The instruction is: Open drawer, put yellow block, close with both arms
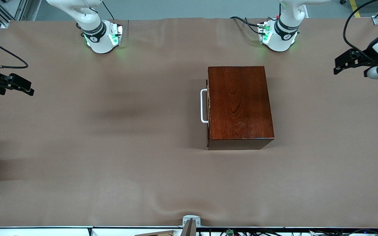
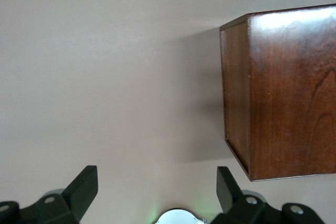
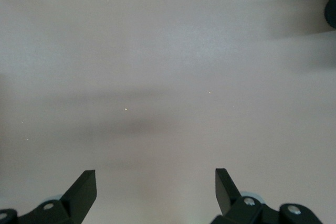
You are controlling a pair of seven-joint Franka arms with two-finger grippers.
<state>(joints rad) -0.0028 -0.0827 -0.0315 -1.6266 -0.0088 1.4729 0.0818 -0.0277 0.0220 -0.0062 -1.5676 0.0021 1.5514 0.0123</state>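
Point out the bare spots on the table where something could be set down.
Most of the cloth is bare. The widest patch runs from the handle of the shut drawer toward the right arm's end. Another strip lies between the box and the front camera's edge. A narrower one lies between the box and the arm bases. Nothing is crowded; the yellow block isn't visible.

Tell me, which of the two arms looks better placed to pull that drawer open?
Probably the right arm. The drawer's white handle faces its end of the table, and the open right gripper has bare cloth between. The left gripper, also open, hangs past the wooden box's closed back.
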